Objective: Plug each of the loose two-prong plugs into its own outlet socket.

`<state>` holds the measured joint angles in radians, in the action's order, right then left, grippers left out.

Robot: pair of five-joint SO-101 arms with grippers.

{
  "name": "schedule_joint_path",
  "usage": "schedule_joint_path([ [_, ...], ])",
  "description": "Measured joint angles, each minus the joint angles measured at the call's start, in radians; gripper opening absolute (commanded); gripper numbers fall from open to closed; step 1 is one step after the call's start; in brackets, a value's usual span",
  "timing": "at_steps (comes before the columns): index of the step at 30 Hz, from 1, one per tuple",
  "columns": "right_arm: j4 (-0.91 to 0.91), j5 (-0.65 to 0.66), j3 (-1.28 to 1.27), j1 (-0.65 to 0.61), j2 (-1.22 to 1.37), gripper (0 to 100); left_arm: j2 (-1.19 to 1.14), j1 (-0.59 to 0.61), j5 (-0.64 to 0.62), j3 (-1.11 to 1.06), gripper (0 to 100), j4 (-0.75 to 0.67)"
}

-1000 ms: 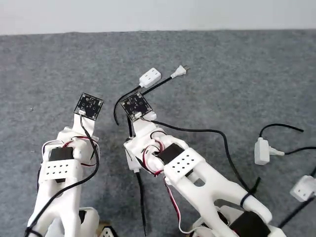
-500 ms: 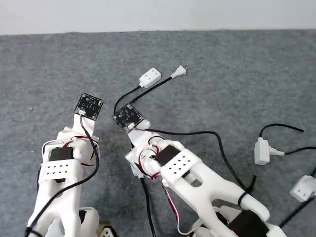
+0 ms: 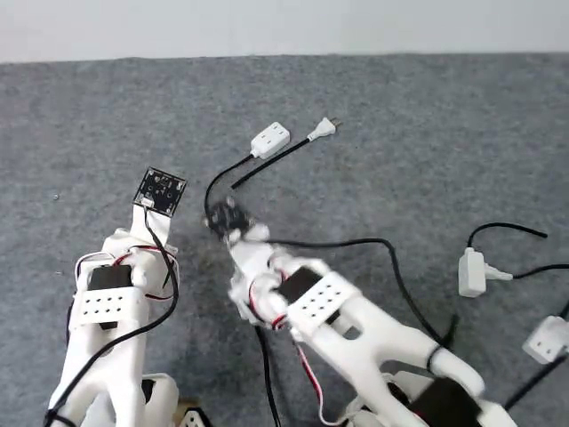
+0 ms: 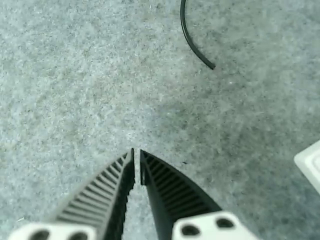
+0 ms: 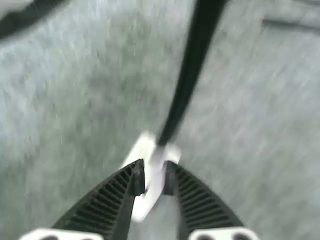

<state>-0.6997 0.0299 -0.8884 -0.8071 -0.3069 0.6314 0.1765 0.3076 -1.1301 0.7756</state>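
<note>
Grey short-pile carpet (image 3: 427,124) covers the table, with a pale wall strip behind. At the left, the left gripper (image 4: 136,154) is held over bare carpet with its jaws all but closed and nothing between them; a loose black cord end (image 4: 196,50) lies ahead of it. Near centre, the right gripper (image 5: 152,169) is clamped on a small white plug body (image 5: 145,146), and its black cord (image 5: 192,70) runs away from the jaws. The prongs cannot be made out. Further back, a white rectangular outlet block (image 3: 270,140) and a white two-prong plug (image 3: 322,130) lie near each other but apart, unmated. At the right edge, a white corded block (image 3: 471,271) and a second white connector piece (image 3: 545,339) are seen; whether either is mated cannot be told. By judgement, no insertion is confirmed: one plug is in hand and every pairing is left.
</note>
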Motion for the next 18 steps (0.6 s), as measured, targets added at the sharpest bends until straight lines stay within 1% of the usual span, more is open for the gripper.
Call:
schedule_joint_path([
  [2,-0.005,-0.06,0.0,-0.021,-0.005,29.9,0.0,0.0,0.0,0.0,2,0.0],
  [6,-0.048,-0.143,0.009,-0.074,-0.002,30.3,0.0,0.002,0.0,0.0,2,0.0],
  [9,-0.063,-0.195,0.029,-0.092,-0.002,30.3,0.0,0.032,0.0,0.0,2,-0.017],
  [13,-0.058,-0.218,0.032,-0.098,0.008,30.3,0.0,0.038,0.0,0.0,2,-0.031],
  [18,-0.043,-0.221,0.081,-0.098,0.117,30.2,0.006,0.075,-0.029,0.002,2,-0.037],
])
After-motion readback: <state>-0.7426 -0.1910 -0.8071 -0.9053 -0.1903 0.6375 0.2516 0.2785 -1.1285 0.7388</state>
